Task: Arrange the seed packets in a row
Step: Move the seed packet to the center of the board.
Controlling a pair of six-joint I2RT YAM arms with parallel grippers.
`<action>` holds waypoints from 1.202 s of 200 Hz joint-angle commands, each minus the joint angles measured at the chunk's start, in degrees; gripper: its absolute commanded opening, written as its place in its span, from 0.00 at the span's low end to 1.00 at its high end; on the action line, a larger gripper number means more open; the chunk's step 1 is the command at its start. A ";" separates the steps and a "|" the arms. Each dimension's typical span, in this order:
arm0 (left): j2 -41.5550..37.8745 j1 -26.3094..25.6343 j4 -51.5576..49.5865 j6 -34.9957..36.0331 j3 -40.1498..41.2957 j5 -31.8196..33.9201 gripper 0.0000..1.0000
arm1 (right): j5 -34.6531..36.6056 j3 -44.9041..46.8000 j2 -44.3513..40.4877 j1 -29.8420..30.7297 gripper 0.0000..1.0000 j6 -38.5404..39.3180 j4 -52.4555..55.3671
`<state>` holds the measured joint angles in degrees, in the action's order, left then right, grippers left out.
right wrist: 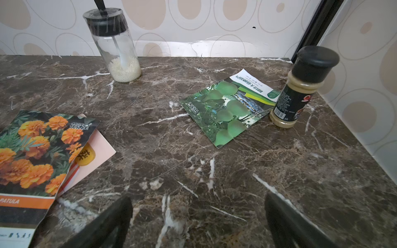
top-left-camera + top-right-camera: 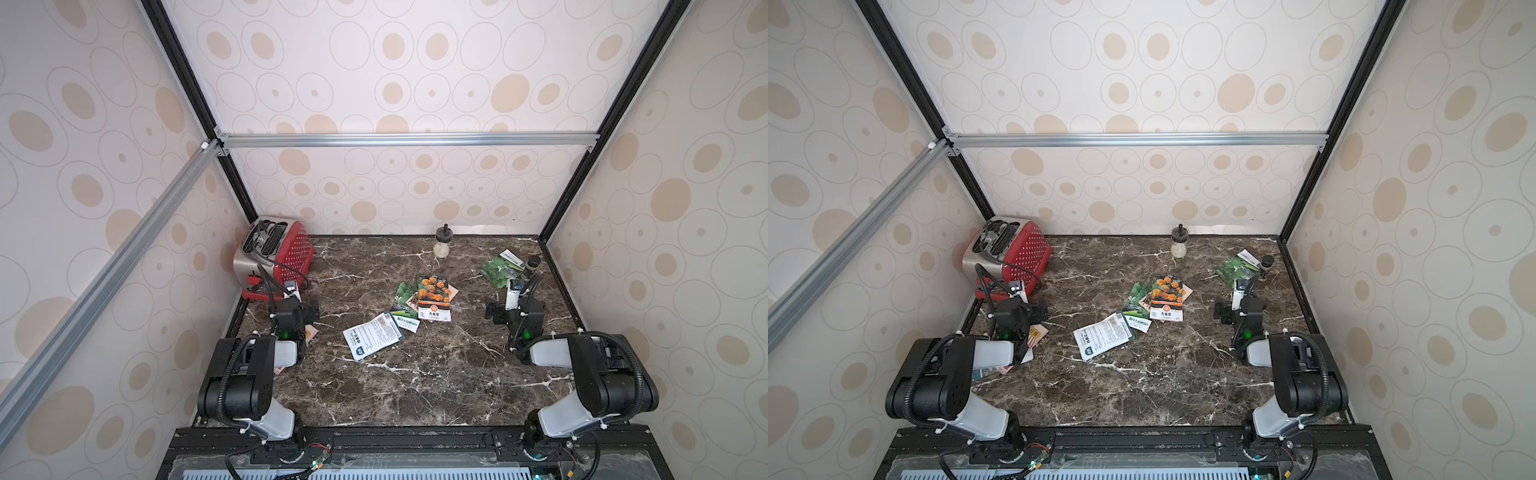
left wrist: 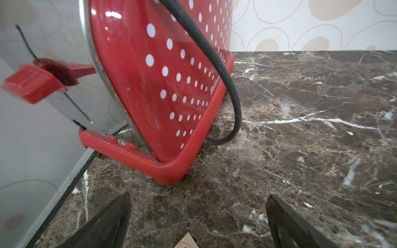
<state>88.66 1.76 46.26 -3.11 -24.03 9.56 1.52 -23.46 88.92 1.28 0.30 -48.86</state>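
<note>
Left gripper [image 3: 198, 194] jaws spread wide, gripping nothing, facing red polka-dot metal toaster [image 3: 163, 85]. Right gripper [image 1: 197, 195] likewise spread and empty, but facing green seed packet and spice shaker. Only the right wrist view resolves the gourds on the green glossy seed packet [image 1: 227, 109].

Green gourd packet [image 1: 225, 111] beside spice jar [image 1: 300, 90], marigold packet [image 1: 32, 150] well apart

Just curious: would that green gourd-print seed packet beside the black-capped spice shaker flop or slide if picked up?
Likely light and floppy: the glossy green gourd-print seed packet is a thin sachet lying flat on the marbled tabletop. Its sheen suggests it may slide when nudged. Pushed, it might tip the tall black-capped spice shaker at its corner.
</note>
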 commanded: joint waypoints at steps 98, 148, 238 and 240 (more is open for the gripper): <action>-0.42 -0.41 1.69 0.06 -0.31 0.89 0.99 | 0.33 0.36 0.14 0.40 1.00 0.09 -0.71; -0.44 -0.31 1.47 0.04 -0.40 0.81 0.99 | 0.37 0.42 0.19 0.40 1.00 0.16 -0.62; -9.78 -1.43 -28.63 -0.86 -14.23 5.09 0.99 | -1.24 -0.04 0.28 0.65 1.00 0.73 -0.09; -10.14 -1.52 -29.70 -1.13 -14.74 5.42 0.99 | -1.25 -0.08 0.22 0.65 1.00 0.73 -0.14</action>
<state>83.61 1.41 31.27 -3.31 -31.29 11.64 1.02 -23.46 88.92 1.34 0.36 -48.77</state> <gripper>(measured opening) 0.991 0.997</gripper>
